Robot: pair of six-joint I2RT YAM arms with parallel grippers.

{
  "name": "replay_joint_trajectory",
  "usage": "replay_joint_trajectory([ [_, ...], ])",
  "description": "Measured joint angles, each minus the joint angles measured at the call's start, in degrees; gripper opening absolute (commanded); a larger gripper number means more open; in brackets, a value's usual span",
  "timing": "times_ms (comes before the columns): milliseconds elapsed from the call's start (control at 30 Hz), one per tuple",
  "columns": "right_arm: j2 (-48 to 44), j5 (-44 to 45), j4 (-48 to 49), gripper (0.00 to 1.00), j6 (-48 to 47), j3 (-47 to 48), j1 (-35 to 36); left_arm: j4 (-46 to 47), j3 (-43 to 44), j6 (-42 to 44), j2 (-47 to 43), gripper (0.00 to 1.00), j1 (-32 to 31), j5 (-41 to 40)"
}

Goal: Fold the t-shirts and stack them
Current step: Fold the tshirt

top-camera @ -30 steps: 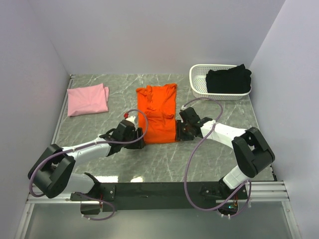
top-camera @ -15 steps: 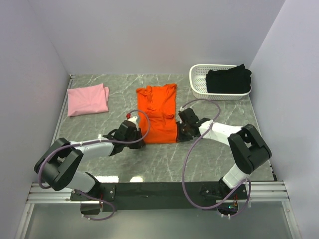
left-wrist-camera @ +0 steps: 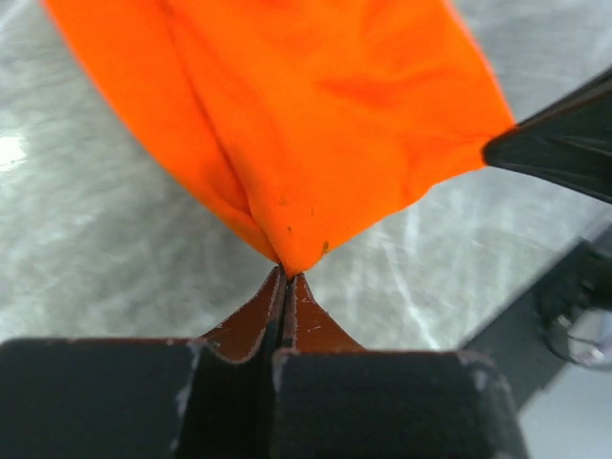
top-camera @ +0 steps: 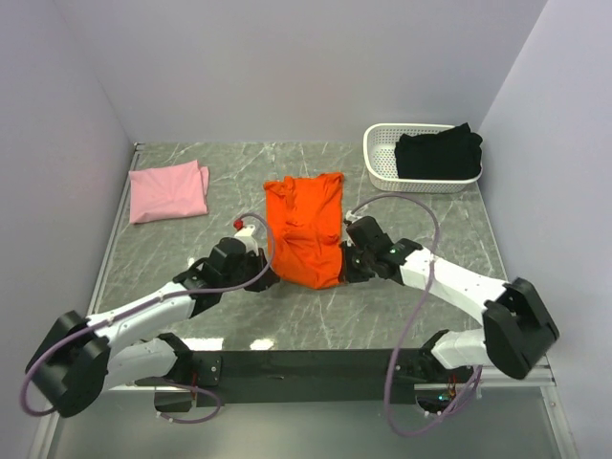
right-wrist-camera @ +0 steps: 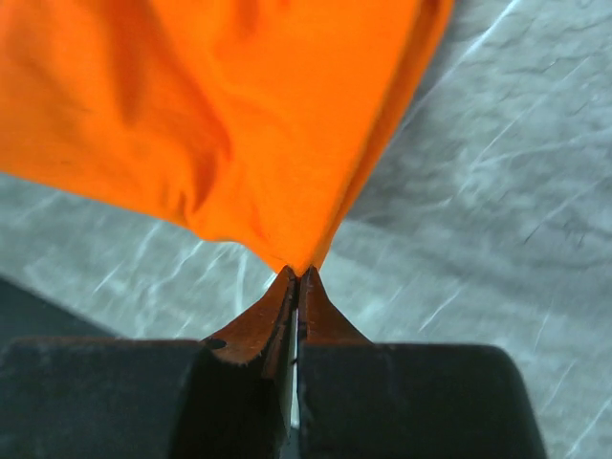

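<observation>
The orange t-shirt [top-camera: 306, 225] lies folded lengthwise in the middle of the table, its near end raised off the surface. My left gripper [top-camera: 273, 275] is shut on its near left corner [left-wrist-camera: 287, 258]. My right gripper [top-camera: 341, 274] is shut on the near right corner [right-wrist-camera: 301, 258]. The cloth hangs slack between the two grips. A pale pink t-shirt [top-camera: 169, 191] lies folded at the far left. A black t-shirt [top-camera: 438, 153] sits bunched in the white basket [top-camera: 382, 158] at the far right.
Purple walls close the table on the left, back and right. The black rail [top-camera: 306, 365] with both arm bases runs along the near edge. Grey marble surface [top-camera: 421, 215] lies between the orange shirt and the basket.
Both grippers have shut on the orange shirt's near corners and lifted that end. The hem now sags between them and the shirt has slid nearer.
</observation>
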Motion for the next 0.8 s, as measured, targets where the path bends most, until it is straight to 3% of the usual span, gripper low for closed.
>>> replay_joint_trajectory([
  [800, -20.39, -1.75, -20.63, 0.00, 5.68, 0.31, 12.48, -12.13, -4.02, -9.46, -25.46, 0.01, -11.56, 5.84],
])
